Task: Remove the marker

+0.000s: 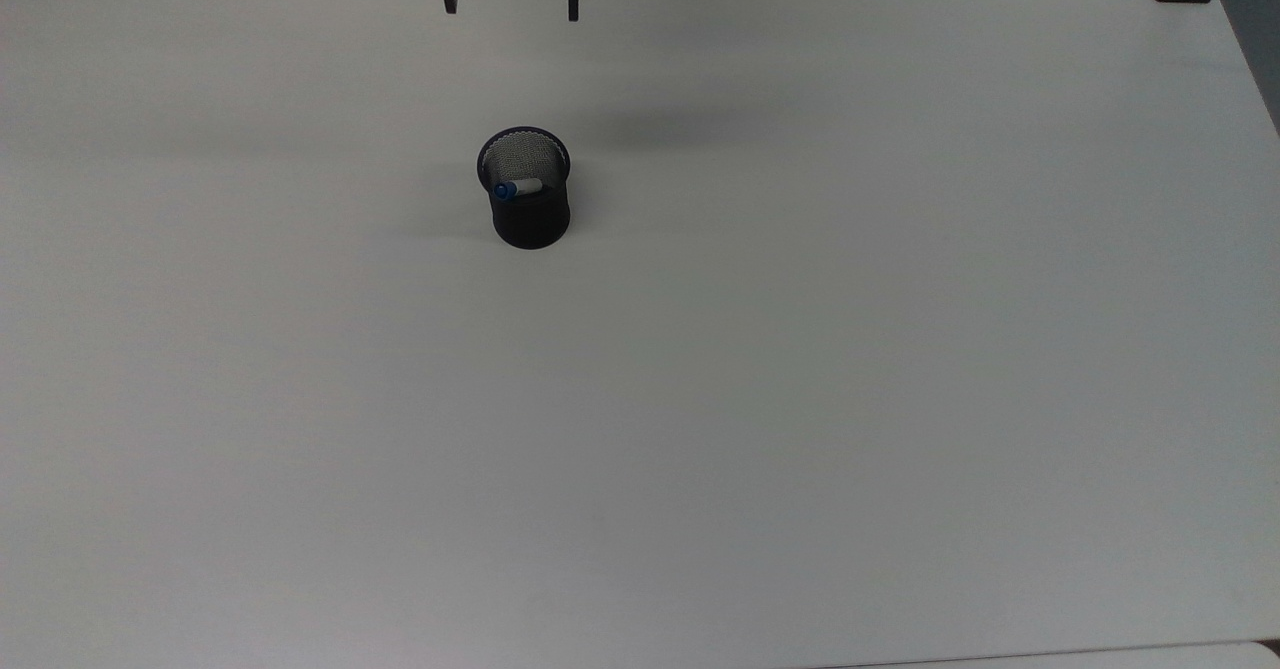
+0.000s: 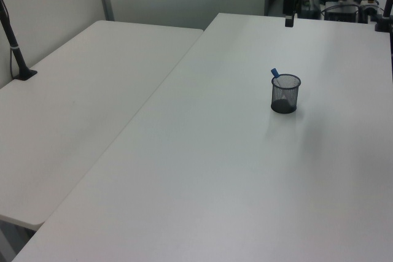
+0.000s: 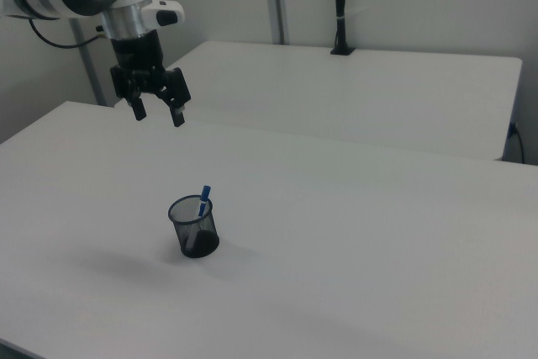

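The scene is a wide white table (image 1: 800, 399) with a matte top, and a second white table (image 2: 80, 96) stands beside it, touching along one edge; behind them is a plain light wall with a metal post. One black mesh cup (image 1: 527, 194) stands upright on the main table, with bare surface all around it. Inside the cup is one marker (image 1: 517, 188), leaning against the rim, with its blue cap (image 3: 204, 196) sticking out above the rim. The gripper (image 3: 157, 113) hangs in the air above the table's far edge in the top view, well apart from the cup, its two fingers spread wide and holding nothing. One black clamp post (image 3: 339, 6) stands on the second table.
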